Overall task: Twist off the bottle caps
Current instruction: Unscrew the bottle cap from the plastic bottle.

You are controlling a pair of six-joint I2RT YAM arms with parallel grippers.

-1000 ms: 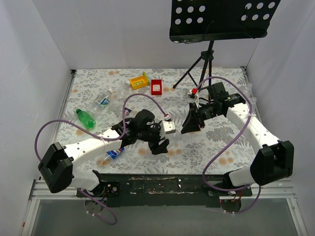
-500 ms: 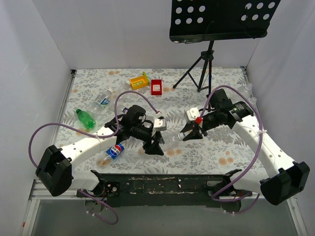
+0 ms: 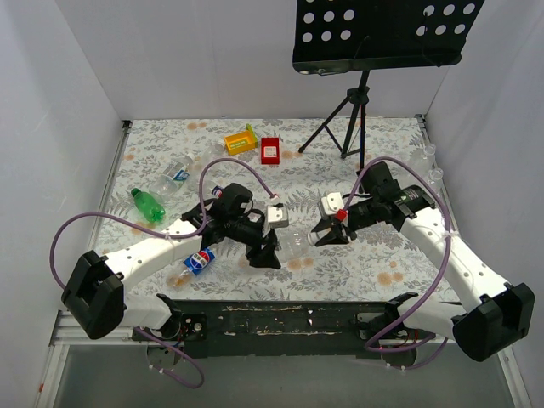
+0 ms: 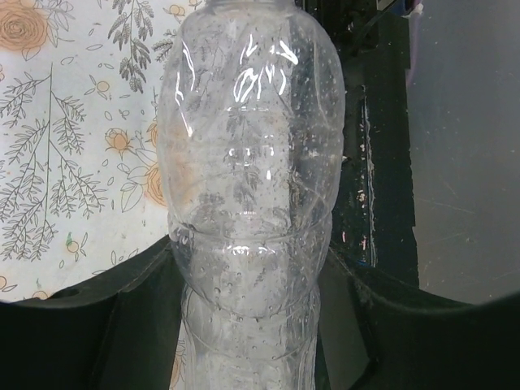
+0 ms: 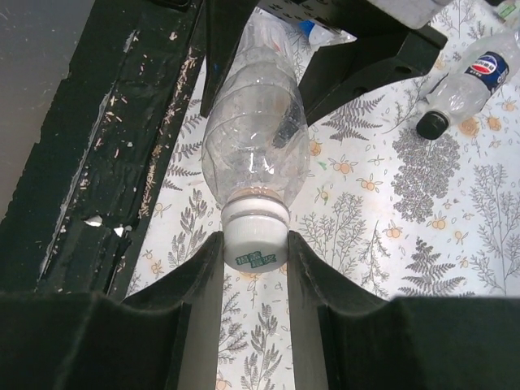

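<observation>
**Top view:** your left gripper (image 3: pixel 269 248) and right gripper (image 3: pixel 326 235) face each other just below frame centre. The clear bottle (image 3: pixel 294 243) is held up between them, above the floral table (image 3: pixel 374 263). Its neck end runs into the right gripper, too small to resolve here. A Pepsi bottle (image 3: pixel 197 261) sits at lower left beside the left arm, and a green bottle (image 3: pixel 147 204) is further left.

**Left wrist:** the bottle body fills mid-frame. Both dark fingers (image 4: pixel 122 325) press its sides at the bottom of the frame, so this gripper is clenched on the bottle.

**Right wrist:** the white cap (image 5: pixel 254 231) is at frame centre, on the bottle neck. It's pinched between the two fingers, touching both, so the right gripper is grasping the cap. At upper right, the Pepsi bottle's dark cap (image 5: pixel 431 124) is on.
</observation>
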